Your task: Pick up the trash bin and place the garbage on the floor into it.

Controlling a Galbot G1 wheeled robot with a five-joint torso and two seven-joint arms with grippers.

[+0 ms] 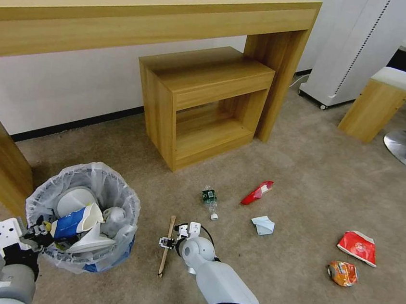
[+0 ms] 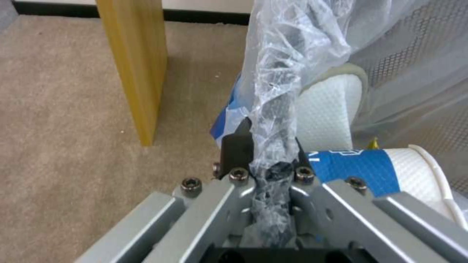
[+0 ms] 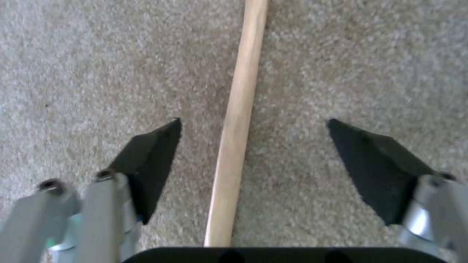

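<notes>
Your left gripper [image 2: 270,160] is clamped on the bagged rim of the one trash bin [image 1: 82,216]; the bin holds two white slippers [image 1: 76,200] and one blue-white carton [image 1: 70,227]. Your right gripper [image 3: 253,146], fingers spread wide, straddles the one wooden stick [image 3: 237,120] on the floor [image 1: 306,182]. Beyond it lie one small bottle [image 1: 209,199], one crumpled paper [image 1: 263,224] and three snack packets [image 1: 357,246].

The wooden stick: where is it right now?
The stick lies on the carpet between the open right gripper's fingers, just right of the bin.
</notes>
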